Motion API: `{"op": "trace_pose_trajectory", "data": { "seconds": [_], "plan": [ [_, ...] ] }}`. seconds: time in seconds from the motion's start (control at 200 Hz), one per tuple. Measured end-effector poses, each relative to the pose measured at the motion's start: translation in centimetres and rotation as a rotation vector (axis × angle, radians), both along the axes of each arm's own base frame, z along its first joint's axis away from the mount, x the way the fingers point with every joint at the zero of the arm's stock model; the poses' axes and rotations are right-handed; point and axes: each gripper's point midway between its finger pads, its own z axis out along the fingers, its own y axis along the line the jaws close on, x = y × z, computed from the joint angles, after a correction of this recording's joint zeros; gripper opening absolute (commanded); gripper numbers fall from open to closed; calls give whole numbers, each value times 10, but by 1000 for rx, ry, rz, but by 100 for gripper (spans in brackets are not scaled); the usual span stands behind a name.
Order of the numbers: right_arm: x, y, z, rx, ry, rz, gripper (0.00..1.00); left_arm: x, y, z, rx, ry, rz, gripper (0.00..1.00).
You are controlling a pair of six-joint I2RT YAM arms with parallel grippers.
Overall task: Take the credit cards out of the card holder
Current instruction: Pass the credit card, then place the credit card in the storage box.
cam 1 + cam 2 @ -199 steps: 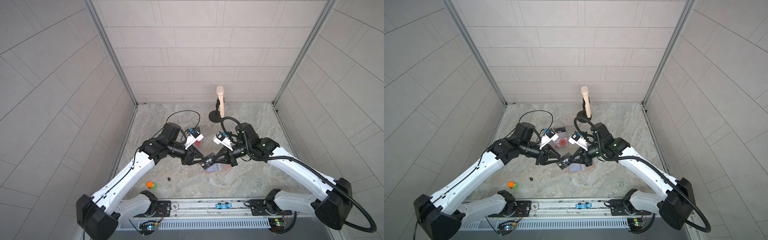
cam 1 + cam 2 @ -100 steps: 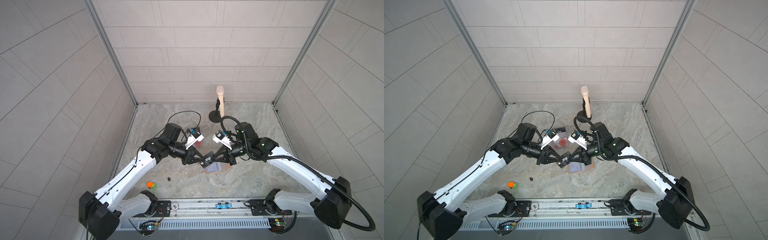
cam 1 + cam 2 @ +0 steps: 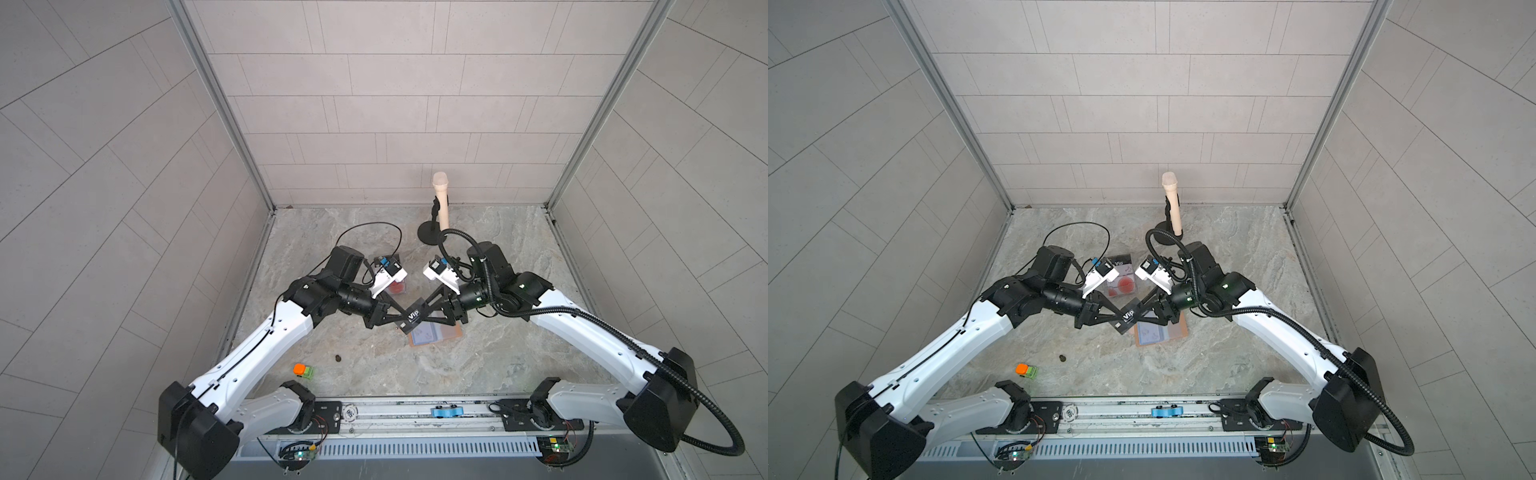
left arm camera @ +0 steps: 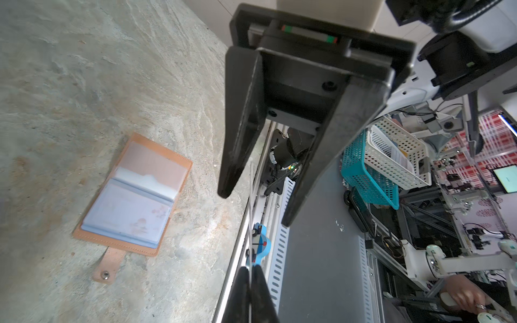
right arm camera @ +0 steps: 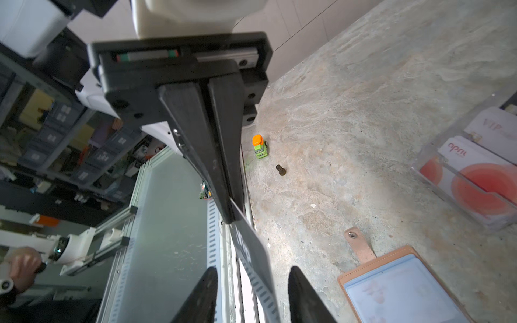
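Note:
A dark grey "Vip" credit card [image 3: 413, 318] [image 3: 1128, 317] hangs above the floor between the two arms. My left gripper [image 3: 405, 316] [image 4: 250, 270] is shut on one edge of it. My right gripper [image 3: 422, 311] [image 5: 251, 270] is open, with one finger on each side of the card [image 5: 251, 251] and neither touching it. The tan-pink card holder [image 3: 434, 334] [image 4: 134, 201] [image 5: 402, 288] lies open on the floor just below, and a pale card with pink marks shows through its blue-grey sleeve. A white card with red circles [image 5: 475, 179] stands in a clear plastic box [image 3: 1121, 280].
An orange and green toy car [image 3: 303, 370] and a small dark bit [image 3: 337, 357] lie near the front left. A microphone on a stand [image 3: 440, 199] rises at the back. A blue toy [image 3: 446, 411] sits on the front rail.
My left gripper has closed on the Vip card. My right gripper, shut on that card before, has opened and let it go. Both arms stay about where they were.

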Motion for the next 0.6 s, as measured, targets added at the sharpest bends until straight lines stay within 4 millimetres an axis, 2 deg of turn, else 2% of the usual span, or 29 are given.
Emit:
{"op": "trace_pose_trajectory", "data": {
  "seconds": [0.215, 0.411, 0.521, 0.601],
  "plan": [
    [36, -16, -20, -124, -34, -198, 68, 50, 23, -13, 133, -75, 155, 0],
    [81, -41, -69, -366, -17, -424, 68, 100, 31, -15, 297, -219, 201, 0],
    [97, -59, -98, -500, -7, -524, 69, 121, 38, -33, 394, -274, 192, 0],
    [103, -71, -108, -560, -18, -580, 70, 130, 43, -51, 464, -306, 164, 0]
  ]
}}
